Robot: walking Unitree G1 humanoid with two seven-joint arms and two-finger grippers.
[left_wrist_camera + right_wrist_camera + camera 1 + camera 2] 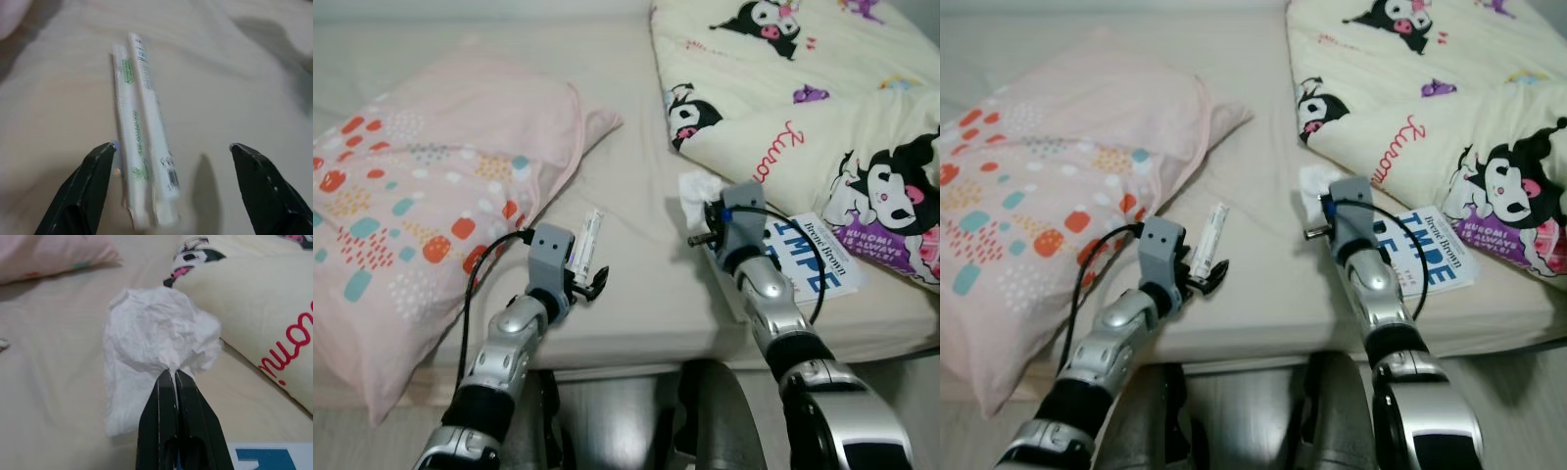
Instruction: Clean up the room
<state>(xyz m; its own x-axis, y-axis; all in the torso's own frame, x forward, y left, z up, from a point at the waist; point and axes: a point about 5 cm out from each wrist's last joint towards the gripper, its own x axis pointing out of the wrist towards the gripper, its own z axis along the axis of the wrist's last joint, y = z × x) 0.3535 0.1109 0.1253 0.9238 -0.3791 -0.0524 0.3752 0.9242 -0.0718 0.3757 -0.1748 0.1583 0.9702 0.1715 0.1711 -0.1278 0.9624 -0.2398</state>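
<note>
Black fingers (pixel 88 191) of the left gripper (pixel 171 186) stand spread, straddling the near end of two wrapped sticks (pixel 144 147) on the bed (pixel 636 196); their long axis runs straight ahead from it. Off to its right, the right gripper (pixel 173 382) is pressed together, pinching a crumpled tissue (pixel 156 342).

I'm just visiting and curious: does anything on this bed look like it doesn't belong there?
Yes. A crumpled white tissue is pinched by the right gripper. Two long paper-wrapped sticks lie between the left gripper's open fingers. A book sits beside the cartoon blanket. All look like clutter on a bed.
</note>
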